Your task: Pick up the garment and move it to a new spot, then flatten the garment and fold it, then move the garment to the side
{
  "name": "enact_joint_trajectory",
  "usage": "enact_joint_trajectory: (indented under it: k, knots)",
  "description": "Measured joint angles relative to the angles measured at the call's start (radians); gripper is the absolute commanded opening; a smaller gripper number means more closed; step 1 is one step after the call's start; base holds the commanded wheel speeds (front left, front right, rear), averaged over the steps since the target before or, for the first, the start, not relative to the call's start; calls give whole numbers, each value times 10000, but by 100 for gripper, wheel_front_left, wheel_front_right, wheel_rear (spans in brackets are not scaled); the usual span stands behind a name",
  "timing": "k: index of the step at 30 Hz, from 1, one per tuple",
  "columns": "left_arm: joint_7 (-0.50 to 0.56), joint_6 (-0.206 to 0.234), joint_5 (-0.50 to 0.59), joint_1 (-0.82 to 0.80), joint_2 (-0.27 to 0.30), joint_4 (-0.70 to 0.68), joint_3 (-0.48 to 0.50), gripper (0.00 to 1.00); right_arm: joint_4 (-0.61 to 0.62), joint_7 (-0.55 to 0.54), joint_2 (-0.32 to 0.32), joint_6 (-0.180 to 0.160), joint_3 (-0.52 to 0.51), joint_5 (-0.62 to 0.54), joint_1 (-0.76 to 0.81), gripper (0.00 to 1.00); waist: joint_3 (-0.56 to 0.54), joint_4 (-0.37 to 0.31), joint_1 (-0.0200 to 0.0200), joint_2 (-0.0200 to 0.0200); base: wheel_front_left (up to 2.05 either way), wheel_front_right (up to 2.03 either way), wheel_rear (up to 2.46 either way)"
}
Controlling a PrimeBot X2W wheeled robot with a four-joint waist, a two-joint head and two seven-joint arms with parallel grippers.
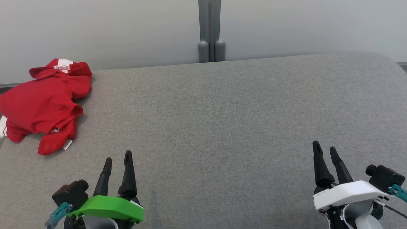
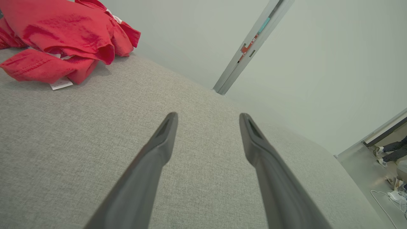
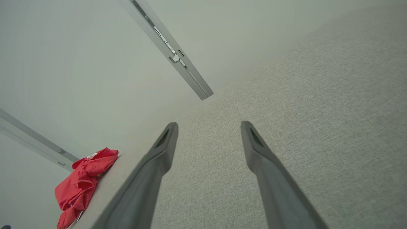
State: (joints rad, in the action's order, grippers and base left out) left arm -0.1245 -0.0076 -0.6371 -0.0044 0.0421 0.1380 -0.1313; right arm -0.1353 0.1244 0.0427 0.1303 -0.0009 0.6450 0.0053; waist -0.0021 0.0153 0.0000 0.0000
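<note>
A crumpled red garment (image 1: 44,103) with white tags lies bunched at the far left edge of the grey fabric surface (image 1: 222,127). In the left wrist view the garment (image 2: 60,38) sits up and to the left of the fingers, and in the right wrist view the garment (image 3: 82,183) is small at the lower left. My left gripper (image 1: 118,160) stands open at the lower left, near the garment but apart from it, with nothing between its fingers (image 2: 162,140). Open and empty too, my right gripper (image 1: 325,148) rests at the lower right, far from the garment.
A pale wall with a grey vertical post (image 1: 210,30) runs behind the surface. The surface's right far corner is rounded. In the left wrist view, floor with cables (image 2: 389,197) and a person's feet (image 2: 386,152) lie beyond the surface's edge.
</note>
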Motion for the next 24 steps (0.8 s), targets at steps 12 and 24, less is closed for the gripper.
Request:
enact_joint_trajectory:
  k: [12,24]
  knots:
    - [-309,165,1373,151,6,33,-263,100,6,297,12,0,242,-1461,65,100,-59,15,0,0,0,0,0]
    - [-600,299,2449,199,13,59,-385,100,21,591,21,2,408,-2731,104,100,-79,65,0,0,0,0,0]
